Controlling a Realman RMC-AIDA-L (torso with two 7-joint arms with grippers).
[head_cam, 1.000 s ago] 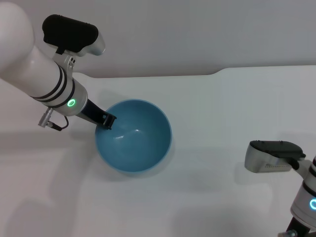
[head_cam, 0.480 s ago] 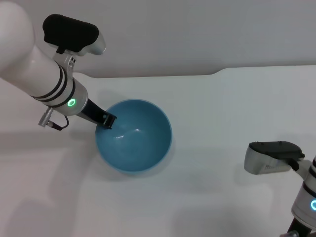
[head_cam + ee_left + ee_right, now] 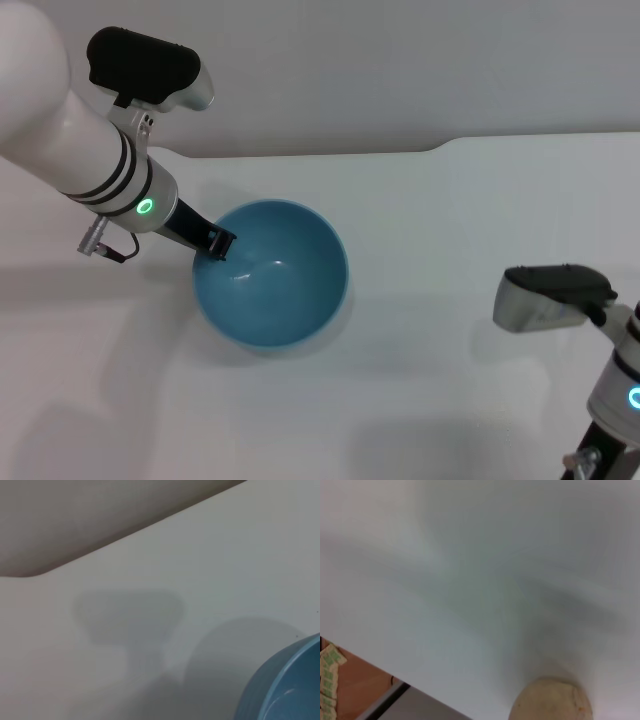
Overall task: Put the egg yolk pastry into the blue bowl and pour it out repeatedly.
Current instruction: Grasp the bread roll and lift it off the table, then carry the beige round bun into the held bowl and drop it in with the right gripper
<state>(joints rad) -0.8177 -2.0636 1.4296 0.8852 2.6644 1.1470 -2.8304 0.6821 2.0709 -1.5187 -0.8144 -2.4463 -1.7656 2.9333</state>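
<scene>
Your left gripper (image 3: 218, 243) sits at the rim of the round, deep, glossy light-blue bowl (image 3: 270, 275), on the bowl's left side as the head camera sees it. Its dark fingertips meet the rim there, one inside and one outside as far as you can judge, so the pincer looks narrowed onto the bowl's wall. The bowl stands upright on the white table (image 3: 420, 220), and its smooth inside shows only a faint highlight. In the left wrist view, just a curved slice of the same blue bowl (image 3: 285, 685) enters at one corner, with the bowl's soft shadow on the table beside it.

Your right arm is low at the near right of the table, well apart from the bowl. Its gripper is only partly in the head view, and you cannot tell from any view whether it is wide or narrow.

The small round pale tan-beige egg yolk pastry (image 3: 551, 700) appears only in the right wrist view, at the picture's edge, resting against the white surface close to that wrist.

No brand, label or writing can be read anywhere; the green tags (image 3: 329, 672) at one corner of the right wrist view are too small to make out.
</scene>
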